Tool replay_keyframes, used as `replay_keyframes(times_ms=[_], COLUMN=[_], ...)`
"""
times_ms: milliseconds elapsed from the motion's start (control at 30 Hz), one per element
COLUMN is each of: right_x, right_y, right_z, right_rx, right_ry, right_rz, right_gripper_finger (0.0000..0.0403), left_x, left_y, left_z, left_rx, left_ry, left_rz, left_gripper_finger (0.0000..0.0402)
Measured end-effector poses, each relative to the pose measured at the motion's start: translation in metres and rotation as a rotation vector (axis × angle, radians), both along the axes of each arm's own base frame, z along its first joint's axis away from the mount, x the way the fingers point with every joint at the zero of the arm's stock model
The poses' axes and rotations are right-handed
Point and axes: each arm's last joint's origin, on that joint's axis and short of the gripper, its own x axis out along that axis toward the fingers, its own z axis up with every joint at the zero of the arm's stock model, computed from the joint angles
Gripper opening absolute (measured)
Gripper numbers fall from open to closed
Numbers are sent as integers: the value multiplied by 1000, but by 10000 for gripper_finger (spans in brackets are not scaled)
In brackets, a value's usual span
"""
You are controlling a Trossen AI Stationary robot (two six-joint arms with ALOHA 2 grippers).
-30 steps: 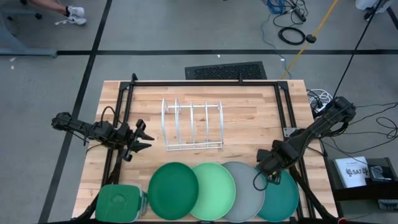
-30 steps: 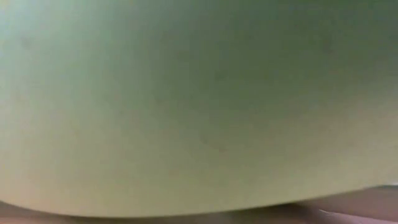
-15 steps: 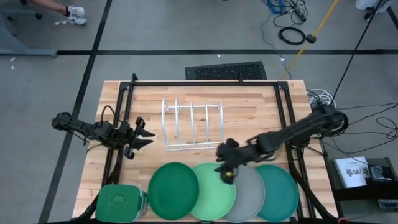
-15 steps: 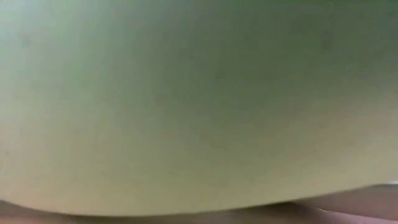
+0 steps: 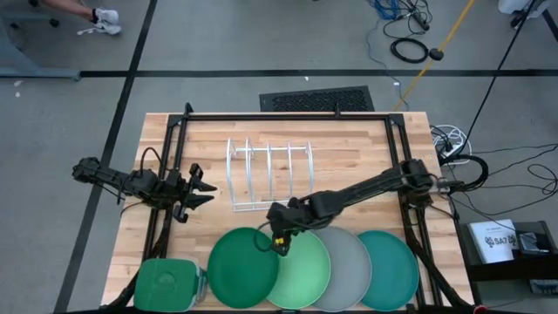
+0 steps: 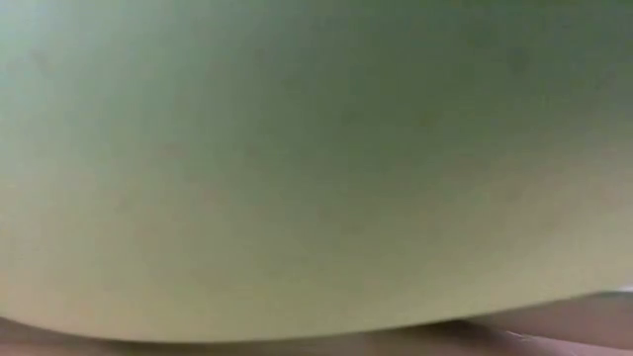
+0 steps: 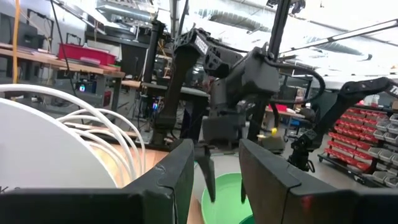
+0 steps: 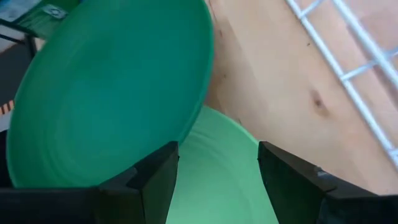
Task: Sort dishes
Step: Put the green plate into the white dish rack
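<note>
While the left gripper (image 5: 197,187) waits with fingers apart at the table's (image 5: 349,166) left side beside the rack (image 5: 268,174), four plates lie overlapping along the near edge: dark green plate (image 5: 242,266), mint plate (image 5: 302,269), grey plate (image 5: 349,266), teal plate (image 5: 389,269). Over the seam between the dark green and mint plates hangs the right gripper (image 5: 279,237), fingers spread and holding nothing.

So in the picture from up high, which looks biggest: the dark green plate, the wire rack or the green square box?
1. Round dark green plastic plate and white wire rack: look about alike, so unranked.
2. Green square container: smallest, partly cut off at the edge.
</note>
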Motion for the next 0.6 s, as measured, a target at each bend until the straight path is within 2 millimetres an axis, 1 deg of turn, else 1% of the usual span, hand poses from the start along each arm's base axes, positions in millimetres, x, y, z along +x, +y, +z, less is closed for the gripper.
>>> replay_keyframes(times_ms=[100, 300, 533, 600], right_x=[10, 24, 30, 31], right_y=[3, 7, 9, 9], right_z=[-6, -9, -28, -29], right_rx=[21, 47, 66, 73], right_ry=[1, -12, 33, 39], right_rz=[11, 23, 11, -3], right_gripper_finger=[215, 215, 215, 215], left_x=[0, 0, 0, 0], left_y=[0, 0, 0, 0], left_z=[0, -1, -1, -1], left_rx=[1, 4, 2, -2], left_ry=[2, 12, 14, 14], left_rz=[0, 0, -2, -3], left_gripper_finger=[128, 128, 128, 128])
